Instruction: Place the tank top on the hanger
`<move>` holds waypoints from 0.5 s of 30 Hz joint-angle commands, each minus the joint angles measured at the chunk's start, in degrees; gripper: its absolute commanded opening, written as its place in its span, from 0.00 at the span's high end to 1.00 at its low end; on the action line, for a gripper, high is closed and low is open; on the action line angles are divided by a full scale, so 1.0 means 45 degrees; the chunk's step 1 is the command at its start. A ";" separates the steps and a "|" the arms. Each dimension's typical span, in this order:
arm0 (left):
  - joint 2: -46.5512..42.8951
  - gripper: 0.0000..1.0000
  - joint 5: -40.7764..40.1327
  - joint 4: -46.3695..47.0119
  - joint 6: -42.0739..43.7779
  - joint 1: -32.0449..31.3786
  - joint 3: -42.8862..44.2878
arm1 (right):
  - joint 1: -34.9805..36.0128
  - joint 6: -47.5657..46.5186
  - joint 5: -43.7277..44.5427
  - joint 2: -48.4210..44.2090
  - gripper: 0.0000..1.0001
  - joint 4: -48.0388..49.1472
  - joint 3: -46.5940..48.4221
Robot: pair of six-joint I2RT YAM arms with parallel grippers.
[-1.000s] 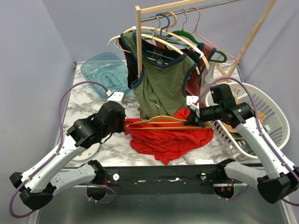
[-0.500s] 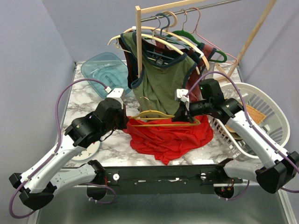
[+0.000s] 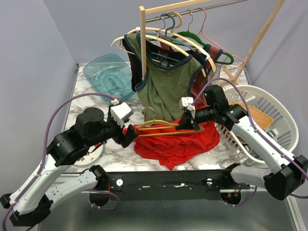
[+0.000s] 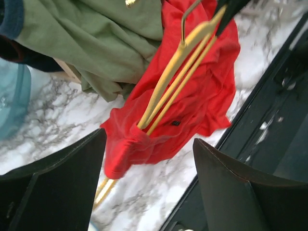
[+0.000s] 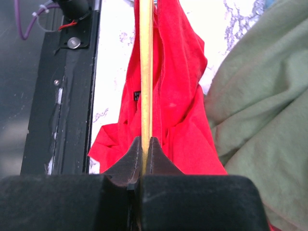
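Red thin fabric: the tank top point(image 3: 173, 144) lies bunched on the marble table point(image 3: 86, 103) near its front edge, just in front of the hanging olive-green top point(image 3: 166, 89); the mustard-yellow hanger point(image 3: 161, 126) runs across its upper part, hook up.

Your right pincer point(image 5: 143, 144) is pressed together on the hanger's right arm, holding it edge-on above the cloth; your left pincer point(image 3: 128, 137) is spread wide with nothing between the jaws, just beside the hanger's left tip.

Progress, as judged: the left wrist view shows the hanger's left shoulder running into a fold of red cloth, its tip poking out below; that side looks threaded. Whether the right strap sits over the right shoulder, you cannot tell; the pincer covers it.

Left to do: seat that second strap; draw the heaped body down so the top hangs rather than lies.
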 commanded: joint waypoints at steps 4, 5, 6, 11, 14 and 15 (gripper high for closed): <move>-0.1172 0.15 0.2828 0.1741 0.5956 0.0032 -0.2348 | 0.0097 -0.3196 -0.1872 -0.0674 1.00 -0.1626 -0.0432; -0.0960 0.16 0.2965 0.1841 0.6055 0.0032 -0.2523 | 0.0078 -0.3355 -0.1911 -0.0733 0.99 -0.1841 -0.0452; -0.0764 0.17 0.3121 0.1881 0.6172 0.0051 -0.2564 | 0.0077 -0.3531 -0.1950 -0.0714 0.99 -0.1959 -0.0471; 0.0271 0.24 0.4116 0.1920 0.6661 0.0032 -0.2603 | 0.0097 -0.4098 -0.2087 -0.0714 1.00 -0.2272 -0.0530; 0.0507 0.31 0.4915 0.1900 0.6856 0.0032 -0.2701 | 0.0077 -0.4118 -0.2068 -0.0714 1.00 -0.2253 -0.0491; 0.0527 0.34 0.5210 0.1939 0.6857 0.0032 -0.2856 | 0.0077 -0.4119 -0.2049 -0.0694 1.00 -0.2272 -0.0491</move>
